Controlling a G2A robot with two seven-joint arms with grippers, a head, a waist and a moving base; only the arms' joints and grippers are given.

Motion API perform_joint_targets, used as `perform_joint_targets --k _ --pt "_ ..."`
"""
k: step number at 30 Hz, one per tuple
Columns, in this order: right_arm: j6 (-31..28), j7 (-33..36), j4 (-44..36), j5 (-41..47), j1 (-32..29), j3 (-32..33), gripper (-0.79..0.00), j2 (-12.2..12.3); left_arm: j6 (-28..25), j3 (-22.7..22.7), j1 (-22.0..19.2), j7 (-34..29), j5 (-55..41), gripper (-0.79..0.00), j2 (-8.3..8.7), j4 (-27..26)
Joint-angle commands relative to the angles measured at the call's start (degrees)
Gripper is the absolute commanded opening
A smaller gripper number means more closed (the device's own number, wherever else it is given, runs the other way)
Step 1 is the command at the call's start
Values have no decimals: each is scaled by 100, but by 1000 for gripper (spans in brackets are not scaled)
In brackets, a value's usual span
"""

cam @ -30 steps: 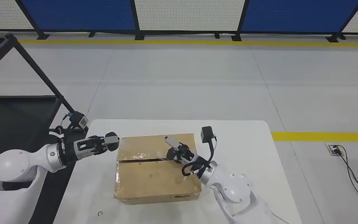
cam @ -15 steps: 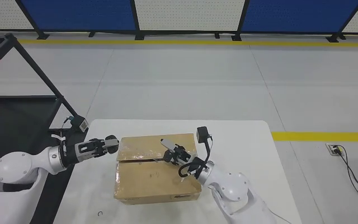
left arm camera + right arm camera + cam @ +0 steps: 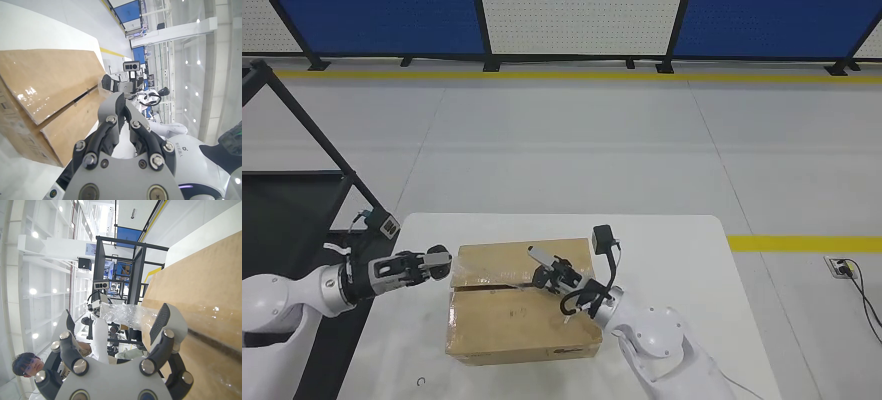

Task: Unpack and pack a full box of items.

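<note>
Now right jaws farther along box

This looks like a robotics test hall in an industrial building. Blue and white partition panels fence off a bay of pale glossy floor marked with yellow line tape, and a plain white worktop stands inside it. Around it are a black metal frame rack, big white beams and a high ceiling with rows of spot lights.
</note>
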Motion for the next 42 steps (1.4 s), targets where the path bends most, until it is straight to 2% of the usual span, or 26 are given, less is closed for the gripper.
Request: perform_joint_targets --k 1,29,42 --pt "-6 15 13 2 11 -3 0 0 -1 -12 21 18 34 -785 7 -8" --pt "44 214 430 124 452 -340 0 -90 110 -2 207 116 340 -785 66 223" --pt "209 115 811 111 720 -576 0 -180 180 152 102 124 529 -785 69 485"
